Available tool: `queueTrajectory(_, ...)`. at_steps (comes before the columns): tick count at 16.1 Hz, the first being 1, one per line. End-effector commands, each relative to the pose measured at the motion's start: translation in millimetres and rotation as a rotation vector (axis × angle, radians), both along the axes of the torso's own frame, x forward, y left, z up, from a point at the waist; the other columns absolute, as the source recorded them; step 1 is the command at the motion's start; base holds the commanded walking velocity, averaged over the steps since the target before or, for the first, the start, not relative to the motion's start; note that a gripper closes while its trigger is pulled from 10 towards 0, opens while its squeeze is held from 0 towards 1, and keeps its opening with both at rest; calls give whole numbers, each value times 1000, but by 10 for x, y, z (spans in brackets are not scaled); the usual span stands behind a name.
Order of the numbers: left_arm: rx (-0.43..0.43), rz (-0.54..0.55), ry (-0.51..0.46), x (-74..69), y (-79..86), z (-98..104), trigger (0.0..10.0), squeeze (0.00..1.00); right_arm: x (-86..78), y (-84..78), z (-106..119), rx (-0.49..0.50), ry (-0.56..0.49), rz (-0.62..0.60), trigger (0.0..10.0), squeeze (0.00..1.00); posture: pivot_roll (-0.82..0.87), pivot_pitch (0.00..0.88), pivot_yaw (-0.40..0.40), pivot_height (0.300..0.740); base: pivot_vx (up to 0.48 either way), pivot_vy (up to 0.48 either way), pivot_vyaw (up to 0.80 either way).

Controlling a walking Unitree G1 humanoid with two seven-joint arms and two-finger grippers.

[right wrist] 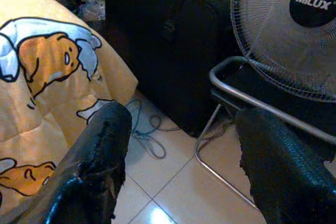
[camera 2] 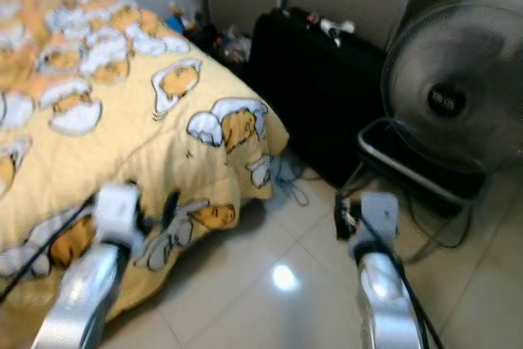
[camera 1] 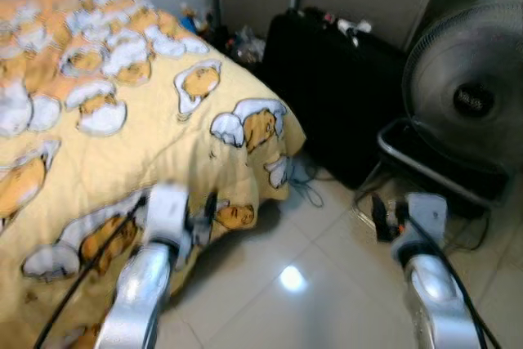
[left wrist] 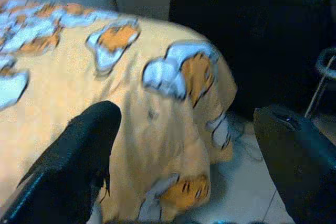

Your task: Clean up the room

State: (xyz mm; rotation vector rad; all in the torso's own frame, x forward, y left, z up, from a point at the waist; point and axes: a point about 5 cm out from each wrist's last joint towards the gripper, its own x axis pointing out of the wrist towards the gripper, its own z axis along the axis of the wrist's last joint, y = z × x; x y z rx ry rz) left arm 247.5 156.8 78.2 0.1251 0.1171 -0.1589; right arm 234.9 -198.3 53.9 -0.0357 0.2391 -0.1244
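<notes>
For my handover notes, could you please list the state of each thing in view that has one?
Yellow blanket: spread over the bed, corner hanging toward the floor.
Black suitcase: closed, standing upright.
Fan: standing; blades too blurred to judge.
Cable: lying loose on the tiles.
Left tool: open, empty.
Right tool: open, empty.

Bed (camera 1: pixel 98 120) left, fan (camera 1: pixel 470 96) right.

Home bedroom: quilted bed (camera 1: pixel 98 120), fan (camera 1: pixel 470 91)
</notes>
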Motion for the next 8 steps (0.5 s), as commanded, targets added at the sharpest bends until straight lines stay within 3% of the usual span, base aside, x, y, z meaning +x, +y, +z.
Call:
queueTrajectory(1, 4, -7, 23, -30, 2, -66, 10000, 325, 5, 3, -3, -9, -2, -2, 10000, 0, -37, 0, 24, 740, 428, 0, 0)
queueTrajectory(8, 1, 6, 14, -94, 44, -131, 10000, 318, -8, 48, -51, 6, 18, 16, 10000, 0, -14, 0, 6, 740, 430, 0, 0)
